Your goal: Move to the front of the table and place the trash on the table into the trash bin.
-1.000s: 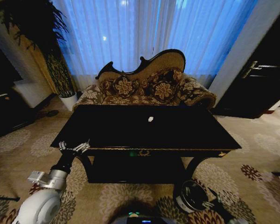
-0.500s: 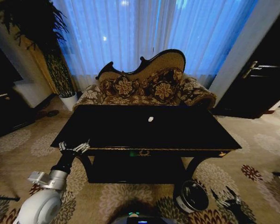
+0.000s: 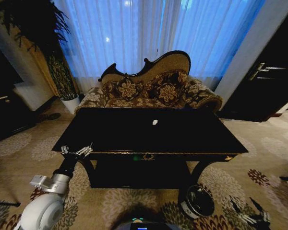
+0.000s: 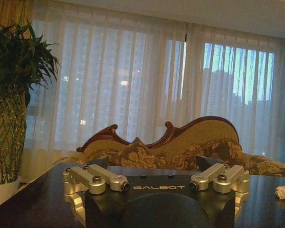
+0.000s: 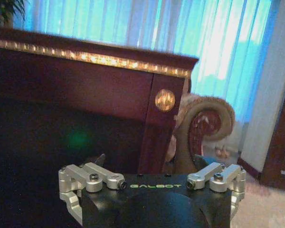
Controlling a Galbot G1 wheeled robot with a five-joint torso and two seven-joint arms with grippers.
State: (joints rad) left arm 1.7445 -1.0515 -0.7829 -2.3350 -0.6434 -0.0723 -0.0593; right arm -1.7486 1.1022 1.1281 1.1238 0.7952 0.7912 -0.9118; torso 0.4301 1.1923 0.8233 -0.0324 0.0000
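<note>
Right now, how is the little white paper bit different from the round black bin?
The small white crumpled paper bit is pale and tiny; the black cylindrical trash bin with a shiny rim is dark and much bigger. The paper lies on top of the glossy black table with gold trim; the bin stands on the patterned carpet by the table's front right leg. No tool touches either one.

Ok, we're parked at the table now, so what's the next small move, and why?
Probably keep raising the right gripper toward the table's right edge. The left gripper sits at the table's near-left edge with empty, open jaws. The right gripper is still a little below the table top, past the trash bin.
</note>
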